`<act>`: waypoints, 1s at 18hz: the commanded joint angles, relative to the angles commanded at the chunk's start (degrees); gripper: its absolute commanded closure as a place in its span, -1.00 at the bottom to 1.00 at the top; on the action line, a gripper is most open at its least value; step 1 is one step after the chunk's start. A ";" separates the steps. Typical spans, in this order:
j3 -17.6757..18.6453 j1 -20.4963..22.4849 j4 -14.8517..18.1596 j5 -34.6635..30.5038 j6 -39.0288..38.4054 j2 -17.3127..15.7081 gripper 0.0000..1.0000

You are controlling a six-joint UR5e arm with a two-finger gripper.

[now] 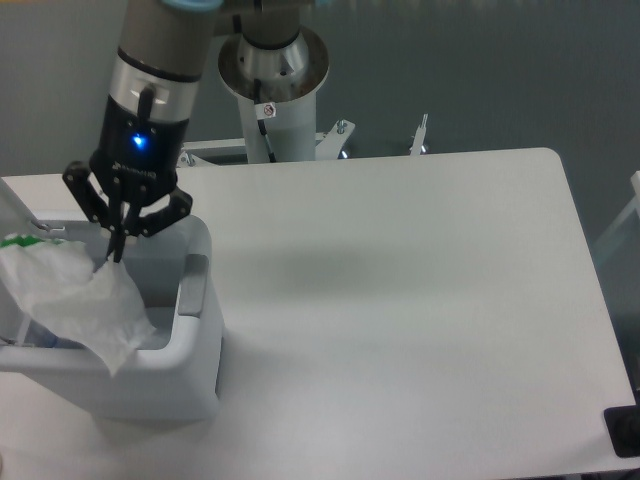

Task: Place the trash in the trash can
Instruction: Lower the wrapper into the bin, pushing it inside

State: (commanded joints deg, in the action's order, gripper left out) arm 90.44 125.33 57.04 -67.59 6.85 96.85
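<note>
The white trash can (pixel 190 350) stands at the table's left edge, its lid open to the left and a grey tab (pixel 192 284) on its right rim. My gripper (pixel 117 250) hangs over the can's opening, shut on the top corner of the crumpled white wrapper (pixel 75 295). The wrapper hangs down into the can, its green edge (pixel 20 240) showing at the upper left. A bit of the plastic bottle's blue label (pixel 48 343) shows low inside the can, mostly hidden by the wrapper.
The white table (pixel 400 300) stretches to the right of the can. The arm's white mounting post (pixel 275 100) stands behind the table's back edge. A small dark object (pixel 625 432) sits at the front right corner.
</note>
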 joint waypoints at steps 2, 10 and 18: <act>0.09 -0.17 0.00 -0.09 -0.09 0.27 1.00; 0.53 -1.84 0.62 -0.53 0.70 -0.17 1.00; 2.28 -3.96 2.55 -0.62 0.70 -0.09 1.00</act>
State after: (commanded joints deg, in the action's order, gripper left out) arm 92.72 121.38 59.59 -68.20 7.56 96.77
